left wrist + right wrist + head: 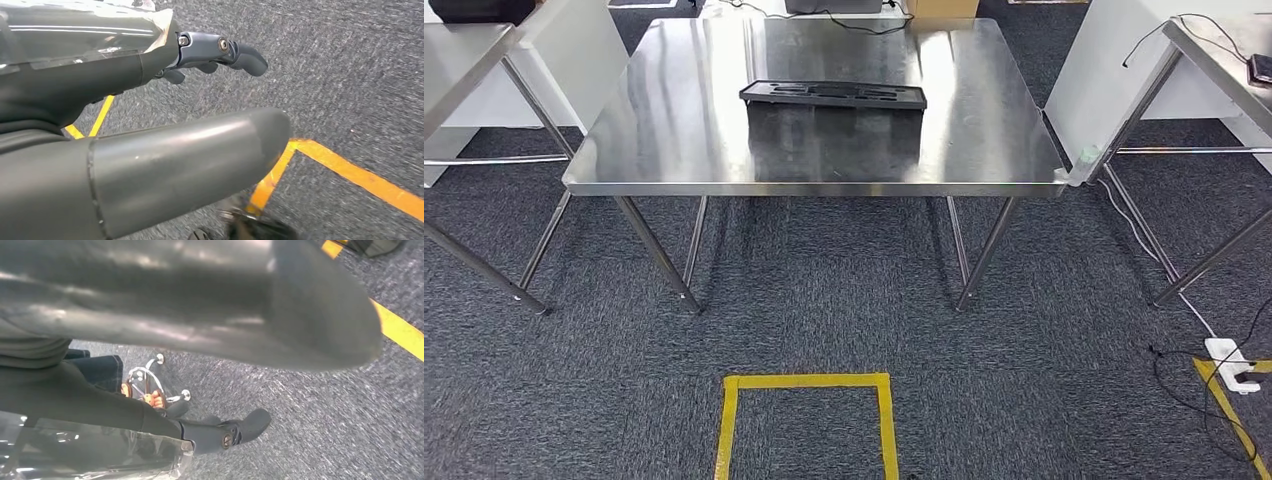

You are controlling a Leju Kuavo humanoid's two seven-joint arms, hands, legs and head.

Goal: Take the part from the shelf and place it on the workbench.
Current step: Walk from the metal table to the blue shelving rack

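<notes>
A flat black moulded part (834, 95) lies on the steel workbench (674, 140), near the middle of its top, straight ahead of me in the head view. My left hand (150, 155) hangs over grey carpet beside yellow floor tape; its thumb and dark fingers (225, 52) are spread apart with nothing between them. My right hand (190, 315) also hangs over the carpet. Its fingers (235, 430) are stretched out and apart from the thumb, holding nothing.
Steel tables stand at the left (454, 60) and right (1224, 50) of the workbench. A yellow tape square (806, 382) marks the carpet before me. A white power strip (1229, 362) with cables lies at the right. A person's jeans leg (97, 371) and chair castors (150, 385) are near my right hand.
</notes>
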